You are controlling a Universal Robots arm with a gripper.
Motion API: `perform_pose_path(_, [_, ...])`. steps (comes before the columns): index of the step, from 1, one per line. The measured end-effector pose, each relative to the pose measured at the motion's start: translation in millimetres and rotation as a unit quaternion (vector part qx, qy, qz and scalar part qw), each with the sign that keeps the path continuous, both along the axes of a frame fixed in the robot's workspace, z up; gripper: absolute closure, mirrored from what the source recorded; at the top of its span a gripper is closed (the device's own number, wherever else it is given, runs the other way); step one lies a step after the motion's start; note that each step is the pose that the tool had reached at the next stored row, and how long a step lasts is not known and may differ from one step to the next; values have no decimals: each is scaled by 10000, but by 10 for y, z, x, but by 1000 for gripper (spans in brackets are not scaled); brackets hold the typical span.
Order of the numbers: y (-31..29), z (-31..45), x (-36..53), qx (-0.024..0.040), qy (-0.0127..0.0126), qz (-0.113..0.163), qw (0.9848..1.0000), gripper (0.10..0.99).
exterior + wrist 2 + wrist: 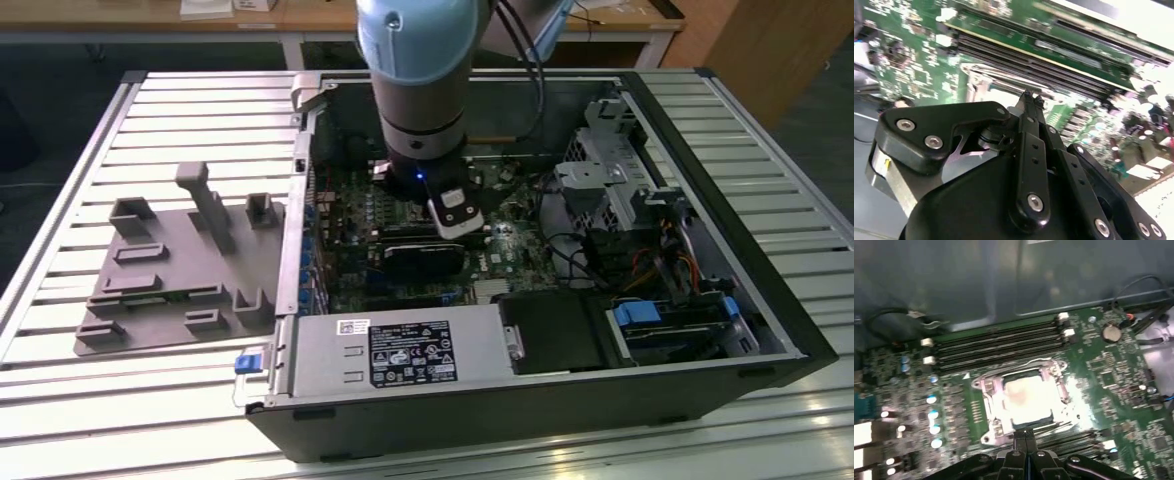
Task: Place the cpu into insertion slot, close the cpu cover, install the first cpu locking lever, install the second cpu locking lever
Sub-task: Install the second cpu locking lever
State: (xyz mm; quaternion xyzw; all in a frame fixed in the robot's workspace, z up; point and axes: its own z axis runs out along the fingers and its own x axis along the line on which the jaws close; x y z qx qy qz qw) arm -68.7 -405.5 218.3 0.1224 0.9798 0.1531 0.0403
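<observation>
In the first wrist view the cpu (1026, 400) lies flat in the insertion slot (985, 438), its silvery top glaring. The cpu cover (995, 390), a silver frame, lies down around it. A thin wire lever (1036, 361) runs along one edge of the frame. My gripper (1024, 434) hangs just above the socket's near edge, fingers pressed together with nothing visible between them. The second wrist view shows the shut fingertips (1027, 96) over the silver frame (985, 86). In the exterior view the gripper (455, 226) is down inside the open computer case, over the motherboard.
Memory slots (999, 342) and a coin battery (1111, 332) flank the socket. A black block (420, 258) sits by the gripper, a power supply (400, 355) in front, a drive cage (627, 190) with cables on the exterior view's right. A grey fixture (174, 265) lies on the slatted table.
</observation>
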Motion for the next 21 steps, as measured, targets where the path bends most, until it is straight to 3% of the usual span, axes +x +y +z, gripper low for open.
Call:
perform_pose_path(3, [21,-3,73,-28,0,-1,10000,984])
perform_pose_path(6, [66,-6,106,-102,0,-1,9999,984])
perform_pose_path(11, [246,-10,111,-246,1,-1,9997,984])
perform_pose_path(14, [328,-16,111,-390,0,-1,9992,984])
perform_pose_path(17, [394,-22,111,-614,0,-1,9981,984])
perform_pose_path(18, [414,-24,111,-649,0,0,9979,984])
perform_pose_path(21, [464,-27,111,-654,-1,20,9979,984])
